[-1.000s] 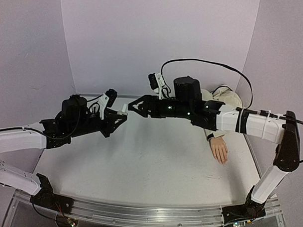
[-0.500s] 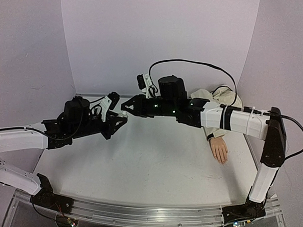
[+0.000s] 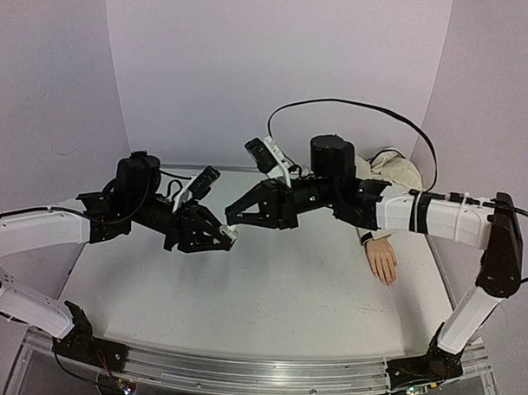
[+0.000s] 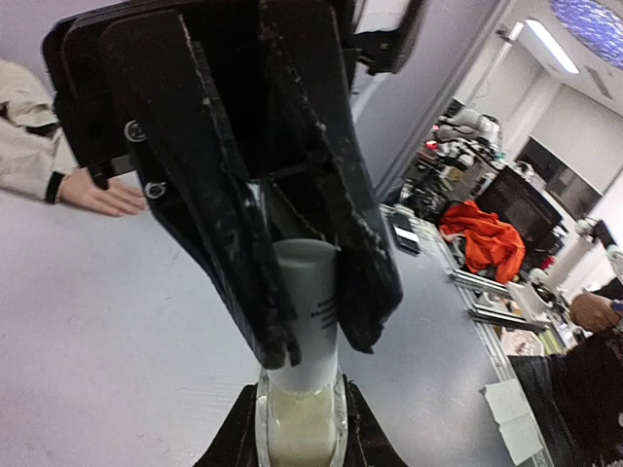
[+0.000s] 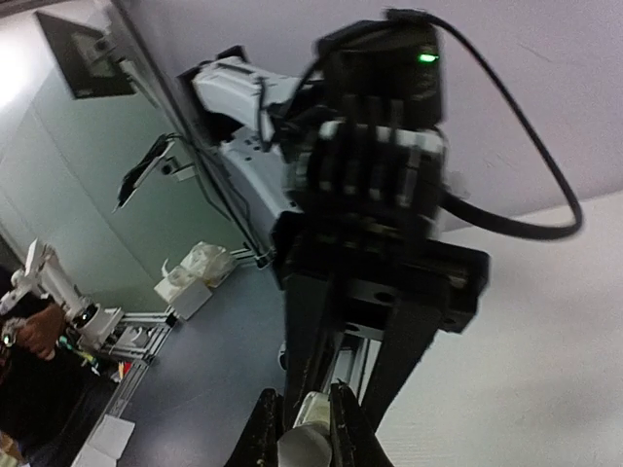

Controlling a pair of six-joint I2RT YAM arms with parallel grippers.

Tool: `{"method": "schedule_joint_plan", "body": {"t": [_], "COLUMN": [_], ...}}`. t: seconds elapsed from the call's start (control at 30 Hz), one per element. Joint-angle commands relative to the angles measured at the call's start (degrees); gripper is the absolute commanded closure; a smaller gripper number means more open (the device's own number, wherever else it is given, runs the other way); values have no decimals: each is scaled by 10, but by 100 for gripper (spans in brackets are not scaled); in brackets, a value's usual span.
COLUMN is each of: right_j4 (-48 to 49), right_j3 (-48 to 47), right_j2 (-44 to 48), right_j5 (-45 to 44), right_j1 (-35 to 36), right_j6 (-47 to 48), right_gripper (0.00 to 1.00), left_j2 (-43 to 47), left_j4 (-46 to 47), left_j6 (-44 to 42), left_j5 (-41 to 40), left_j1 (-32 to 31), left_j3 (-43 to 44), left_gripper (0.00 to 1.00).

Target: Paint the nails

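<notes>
My left gripper (image 3: 225, 239) was clamped on the tiny white bottle (image 4: 302, 433). My right gripper (image 3: 235, 219) pinched its cap (image 4: 310, 311) tight; the mannequin hand (image 3: 382, 259) lay well apart.

Soft, even overhead light; faint shadows; wrist views blurred, warped at edges.

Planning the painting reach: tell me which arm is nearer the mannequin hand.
Right. The right arm passes just behind the mannequin hand. The left arm reaches in from the far left, and the left gripper holds the small bottle well away from the hand.
</notes>
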State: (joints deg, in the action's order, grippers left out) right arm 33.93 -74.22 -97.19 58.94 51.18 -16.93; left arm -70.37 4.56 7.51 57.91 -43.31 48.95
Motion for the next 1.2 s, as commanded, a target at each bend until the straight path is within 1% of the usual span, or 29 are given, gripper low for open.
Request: {"method": "schedule_joint_plan", "body": {"t": [0.0,0.07,0.1,0.13,0.17,0.2,0.23,0.27,0.3,0.33,0.37,0.43,0.6,0.83,0.97,1.03,1.17], "right_j4": [21,20,20,17,12,-2,-27,-45,-56,-62,-64,-61,-69,-76,-77,-77,-76], "right_j3": [24,29,30,36,42,43,41,39,38,37,36,29,-18,-76,-94,-99,-112], "right_j2": [29,40,47,56,66,74,81,87,90,90,89,79,40,-8,-31,-38,-51], "right_j5": [104,58,16,-43,-103,-169,-235,-293,-325,-340,-347,-347,-387,-399,-401,-403,-386], "right_j1": [5,-3,-8,-16,-23,-29,-32,-34,-34,-34,-33,-29,1,24,25,25,25], "right_j6": [43,37,29,17,4,-8,-16,-26,-40,-57,-78,-111,-165,-178,-187,-192,-195], "right_gripper": [100,100,100,93,80,60,46,40,35,32,30,28,28,36,45,52,61], "left_j2": [2,8,13,18,26,31,37,44,48,52,54,51,36,28,28,29,33], "left_j4": [82,81,81,81,80,77,72,67,64,61,56,52,44,39,38,38,37], "left_j6": [16,3,-5,-13,-17,-24,-34,-47,-64,-82,-105,-117,-124,-131,-130,-129,-128], "left_j5": [122,12,-50,-121,-213,-251,-310,-361,-406,-453,-478,-508,-545,-546,-545,-544,-543], "left_j1": [4,4,4,3,2,1,-4,-13,-23,-35,-45,-54,-60,-63,-64,-64,-64], "left_j3": [48,30,20,10,0,-7,-14,-21,-25,-28,-29,-28,-21,-16,-14,-14,-14], "left_gripper": [100,100,100,100,100,100,100,100,100,100,100,100,100,100,100,100,100]}}
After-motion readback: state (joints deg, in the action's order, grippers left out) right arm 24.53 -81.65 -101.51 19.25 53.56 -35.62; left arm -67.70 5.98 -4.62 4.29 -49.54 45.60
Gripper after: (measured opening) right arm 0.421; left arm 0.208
